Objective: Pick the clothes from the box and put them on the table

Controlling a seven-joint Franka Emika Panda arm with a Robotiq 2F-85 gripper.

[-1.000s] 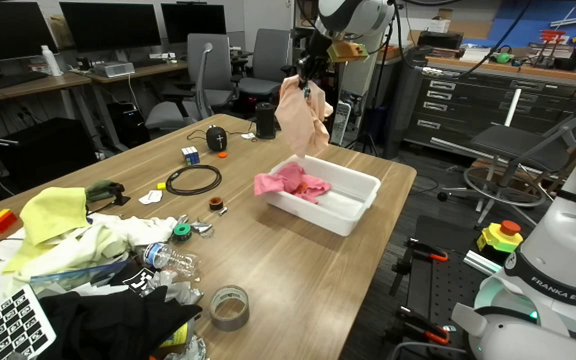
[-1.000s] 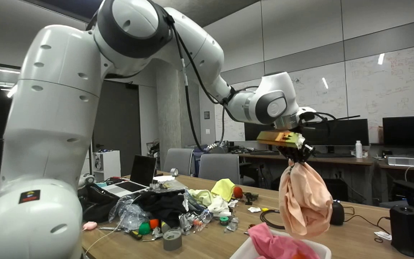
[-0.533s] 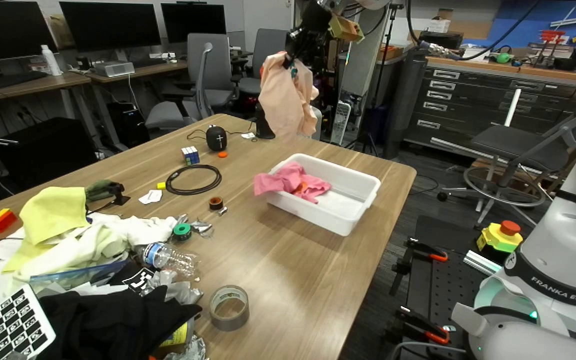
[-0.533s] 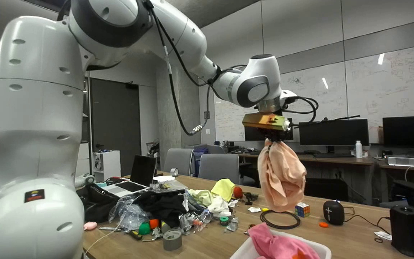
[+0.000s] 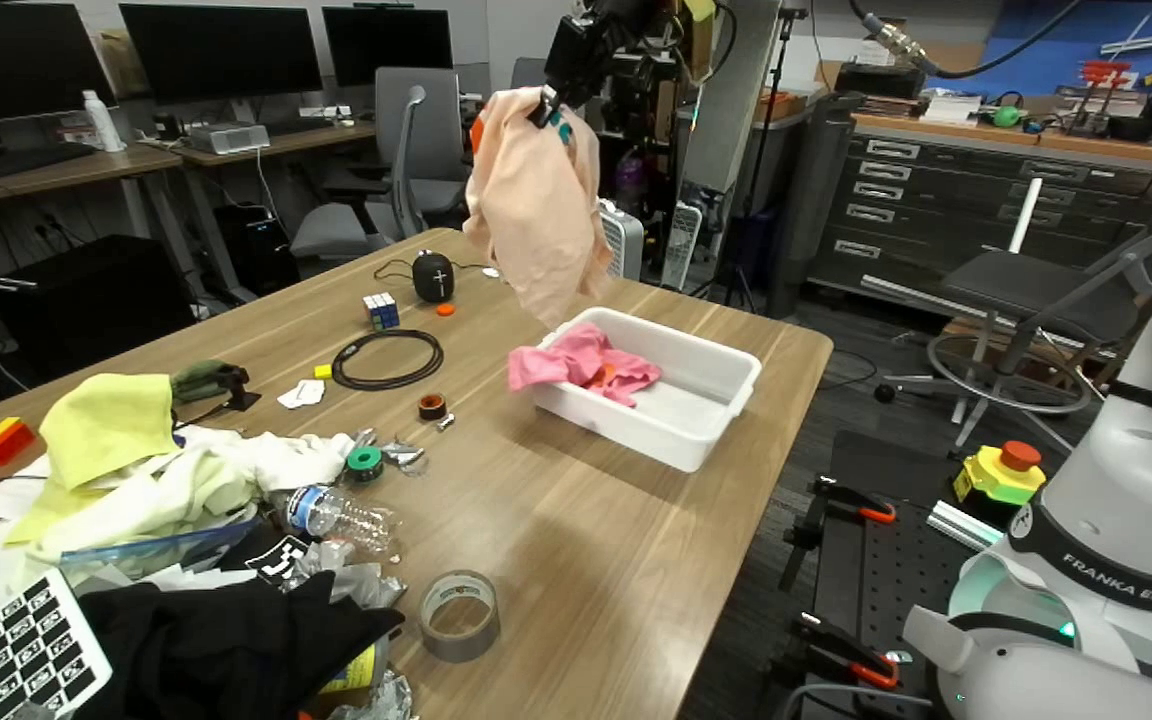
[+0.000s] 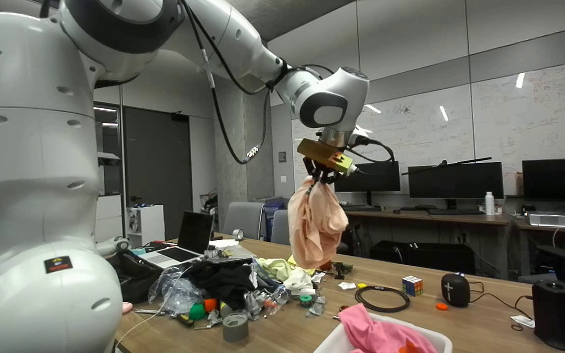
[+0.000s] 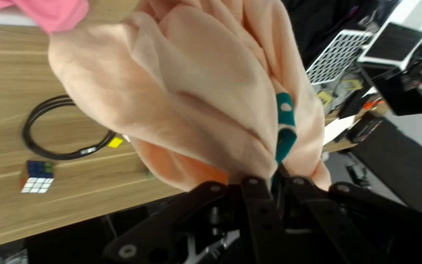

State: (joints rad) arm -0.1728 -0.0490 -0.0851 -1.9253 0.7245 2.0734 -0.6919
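Note:
My gripper (image 5: 551, 108) is shut on a peach cloth (image 5: 536, 210) with teal and orange patches. The cloth hangs down in the air in both exterior views, clear of the white box (image 5: 636, 436) and above the wooden table (image 5: 576, 560). In the wrist view the peach cloth (image 7: 203, 80) bunches between the fingertips (image 7: 275, 174) and fills the middle. A pink cloth (image 5: 581, 362) with an orange patch lies in the white box and drapes over its rim. The pink cloth also shows in an exterior view (image 6: 380, 333) and at a corner of the wrist view (image 7: 55, 13).
A black cable coil (image 5: 388, 360), puzzle cube (image 5: 381, 311) and black speaker (image 5: 433, 277) stand past the box. A pile of yellow and white cloths (image 5: 176, 470), a plastic bottle (image 5: 341, 518), a tape roll (image 5: 459, 617) and a black cloth (image 5: 206, 640) cover the other end.
My gripper, still holding the peach cloth, has moved left in both exterior views, away from above the box and toward the pile side. The pink cloth and box have not moved.

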